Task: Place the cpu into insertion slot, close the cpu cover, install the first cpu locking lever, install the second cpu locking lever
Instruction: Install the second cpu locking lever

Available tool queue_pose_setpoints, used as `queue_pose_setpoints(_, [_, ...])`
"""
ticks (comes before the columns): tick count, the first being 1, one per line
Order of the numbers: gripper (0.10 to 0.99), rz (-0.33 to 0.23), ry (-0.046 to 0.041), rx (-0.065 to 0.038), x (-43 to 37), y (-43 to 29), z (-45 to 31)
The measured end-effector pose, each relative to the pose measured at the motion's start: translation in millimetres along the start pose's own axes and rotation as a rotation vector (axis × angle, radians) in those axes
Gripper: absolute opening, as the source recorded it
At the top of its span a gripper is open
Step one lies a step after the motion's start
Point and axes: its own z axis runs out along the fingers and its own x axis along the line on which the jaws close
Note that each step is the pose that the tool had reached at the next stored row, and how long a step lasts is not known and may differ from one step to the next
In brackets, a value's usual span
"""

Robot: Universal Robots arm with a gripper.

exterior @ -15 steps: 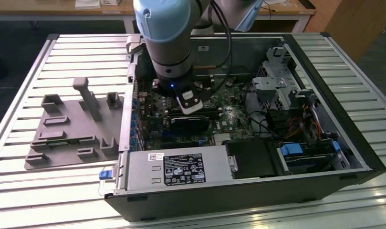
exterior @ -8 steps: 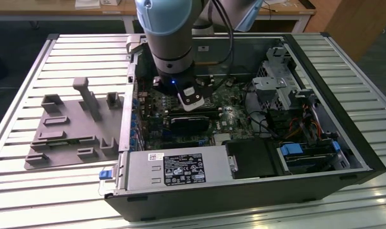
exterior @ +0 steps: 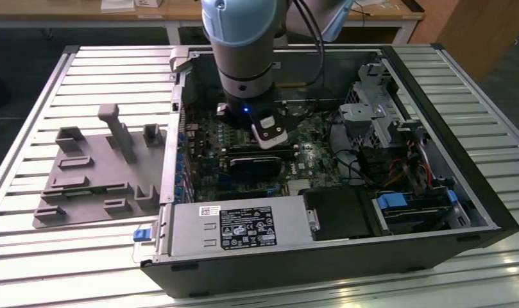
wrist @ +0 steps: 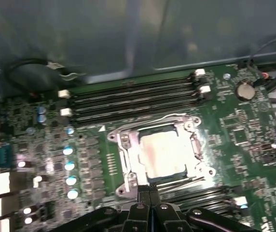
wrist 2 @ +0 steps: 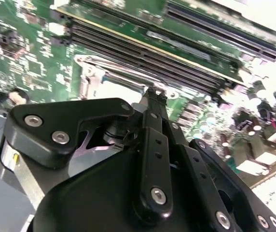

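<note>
the cpu (wrist: 163, 155) lies flat in the slot (wrist: 128, 162) on the green board (wrist: 254, 135), its pale metal top showing through the window of the cover (wrist: 194, 145), which lies down over it. a thin wire lever (wrist: 164, 117) runs along the socket edge nearest one bank of memory slots (wrist: 133, 99); whether it is latched i cannot tell. the second wrist view shows one corner of the same socket (wrist 2: 87, 79) beside those slots.

the gripper (wrist: 149, 189) stands just at the socket edge beside one bank of memory slots, its two black fingers (wrist: 143, 193) pressed together with no gap between them and nothing held. in the second wrist view the tip (wrist 2: 153, 94) ends near the socket frame; whether it touches the frame i cannot tell.

in the exterior view the arm (exterior: 242, 58) reaches straight down into the open computer case (exterior: 328, 269), which lies on a slatted table (exterior: 36, 115). a grey fixture (exterior: 97, 173) sits on the table beside the case, towards the exterior view's left.
</note>
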Motion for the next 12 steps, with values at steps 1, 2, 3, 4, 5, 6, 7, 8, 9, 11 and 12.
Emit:
queue_pose_setpoints(1, [0.102, 0.001, -0.0002, 0.000, -2.6, 0.5, 0.3])
queue_pose_setpoints(2, [0.102, 0.001, -0.0005, 0.001, -5.3, 1.1, 0.7])
queue_pose_setpoints(3, [0.102, 0.002, -0.0007, 0.001, -7.9, 1.6, 1.0])
queue_pose_setpoints(4, [0.102, 0.003, -0.0010, 0.001, -10.4, 2.1, 1.3])
queue_pose_setpoints(5, [0.102, 0.004, -0.0014, 0.002, -12.9, 2.5, 1.6])
queue_pose_setpoints(6, [0.102, 0.004, -0.0020, 0.004, -15.3, 3.1, 1.9])
queue_pose_setpoints(7, [0.102, 0.005, -0.0027, 0.007, -16.9, 4.0, 2.2])
queue_pose_setpoints(8, [0.102, 0.005, -0.0036, 0.011, -17.7, 5.3, 2.6])
queue_pose_setpoints(9, [0.102, 0.004, -0.0048, 0.016, -18.1, 7.3, 3.2])
queue_pose_setpoints(11, [0.102, 0.002, -0.0072, 0.028, -18.2, 11.5, 4.5])
queue_pose_setpoints(12, [0.102, 0.002, -0.0083, 0.034, -18.0, 14.1, 5.2])
